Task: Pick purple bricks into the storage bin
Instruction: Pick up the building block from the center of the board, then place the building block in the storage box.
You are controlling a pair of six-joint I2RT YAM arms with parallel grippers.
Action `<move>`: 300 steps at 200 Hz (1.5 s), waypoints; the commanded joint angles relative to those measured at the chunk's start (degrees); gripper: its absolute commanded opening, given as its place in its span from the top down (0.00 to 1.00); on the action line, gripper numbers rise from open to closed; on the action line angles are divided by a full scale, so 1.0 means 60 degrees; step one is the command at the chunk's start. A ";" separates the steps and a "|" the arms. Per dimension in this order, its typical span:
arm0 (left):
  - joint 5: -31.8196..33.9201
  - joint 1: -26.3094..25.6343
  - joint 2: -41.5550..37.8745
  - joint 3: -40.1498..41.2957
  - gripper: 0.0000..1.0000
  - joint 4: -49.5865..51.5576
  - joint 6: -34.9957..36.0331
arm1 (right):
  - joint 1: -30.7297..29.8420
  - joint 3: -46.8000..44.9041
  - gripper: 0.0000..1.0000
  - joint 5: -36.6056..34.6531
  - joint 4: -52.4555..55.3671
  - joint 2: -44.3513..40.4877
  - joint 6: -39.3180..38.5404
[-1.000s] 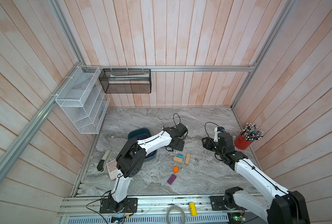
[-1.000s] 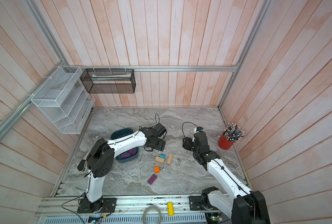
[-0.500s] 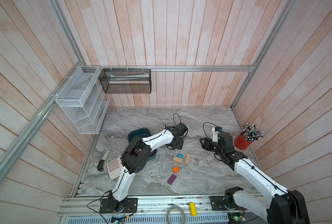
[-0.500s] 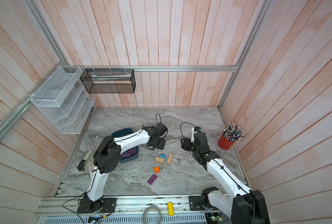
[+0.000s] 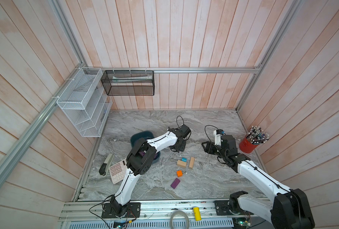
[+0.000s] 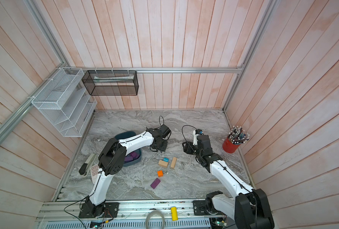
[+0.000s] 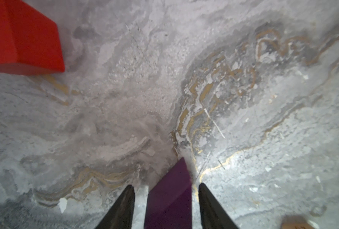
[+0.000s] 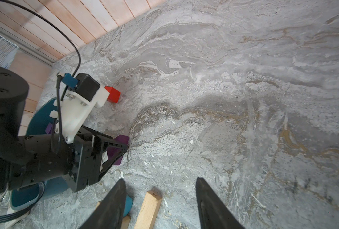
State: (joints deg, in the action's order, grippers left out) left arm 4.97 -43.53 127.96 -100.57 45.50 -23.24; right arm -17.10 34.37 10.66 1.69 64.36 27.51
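On left gripper point(image 7: 165, 185): partly open, straddling purple brick point(image 7: 168, 198) down on table point(image 7: 204, 89), slim gap either side. On right gripper point(image 8: 160, 179): wide apart, empty, above table. Near left gripper: red cube point(image 7: 24, 37). Beside left arm: bin point(image 5: 137, 136), purple bricks point(image 6: 132, 155) inside. Farther out: tan blocks point(image 5: 181, 163), orange cube point(image 5: 179, 173), another purple brick point(image 5: 175, 183) loose on table. Faint mark on one tan block's end, unreadable.

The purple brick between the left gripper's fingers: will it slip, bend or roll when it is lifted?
Probably rigid: the purple brick shows straight edges. Flat faces, so unlikely to roll. Its matte surface should hold well in the left gripper.
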 commanded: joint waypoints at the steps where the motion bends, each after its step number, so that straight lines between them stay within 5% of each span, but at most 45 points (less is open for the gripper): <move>1: 0.0021 0.0004 0.0177 -0.0186 0.51 0.0119 0.0109 | 0.0023 0.0087 0.42 0.0172 -0.0151 0.0096 -0.0133; 73: -0.0008 0.0012 0.0005 -0.0197 0.76 0.0204 0.0225 | 0.0026 0.0206 0.42 0.0037 -0.0080 0.0041 -0.0261; 210: 0.0423 0.0241 -0.2026 0.0051 0.76 0.0997 0.0335 | -0.0056 0.0654 0.42 -0.0453 0.0508 -0.0045 -0.0619; 300: 0.0631 0.1189 -0.4446 0.1748 0.76 0.1504 0.0097 | -0.2688 0.1967 0.42 -0.1966 0.0710 0.1091 -0.1553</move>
State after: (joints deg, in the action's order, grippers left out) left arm 6.98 -37.80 104.84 -92.82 52.16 -22.11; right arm -29.67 43.64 2.31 4.82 68.82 20.88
